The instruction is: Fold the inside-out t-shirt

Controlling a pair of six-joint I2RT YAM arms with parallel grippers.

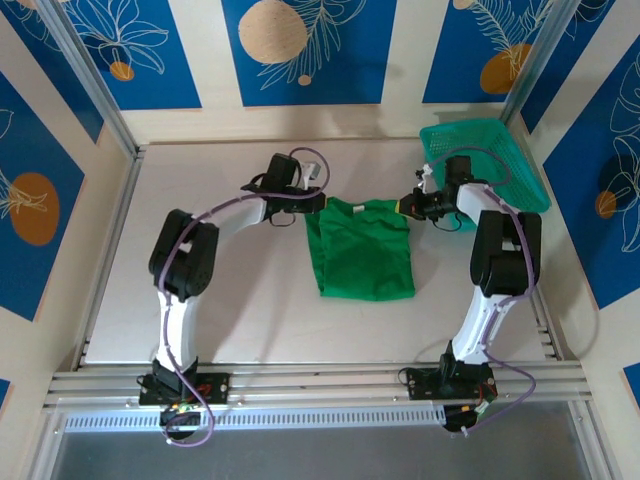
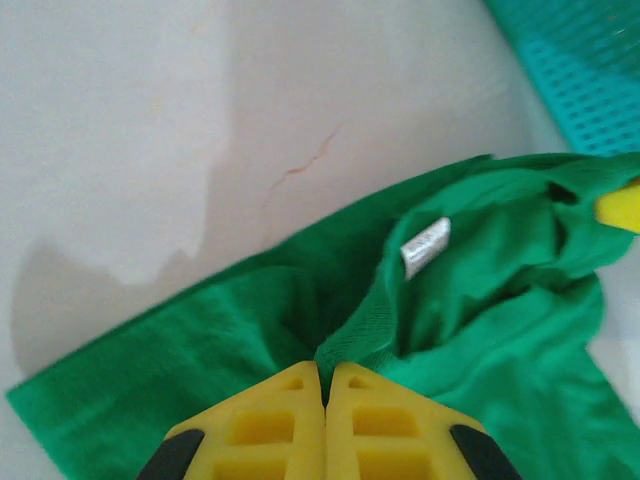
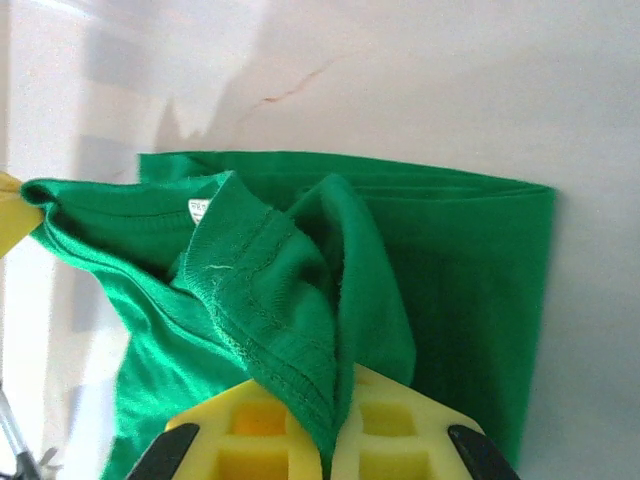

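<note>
Your left gripper (image 1: 318, 206) and right gripper (image 1: 404, 207) pinch t-shirt (image 1: 360, 255) top edge beside basket (image 1: 460, 125); sides look folded in, crosswise fold left.

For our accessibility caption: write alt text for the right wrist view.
The right end effector is pinched shut on the neckline of a bright green t-shirt lying on a pale table. A small white label shows inside the collar.
</note>
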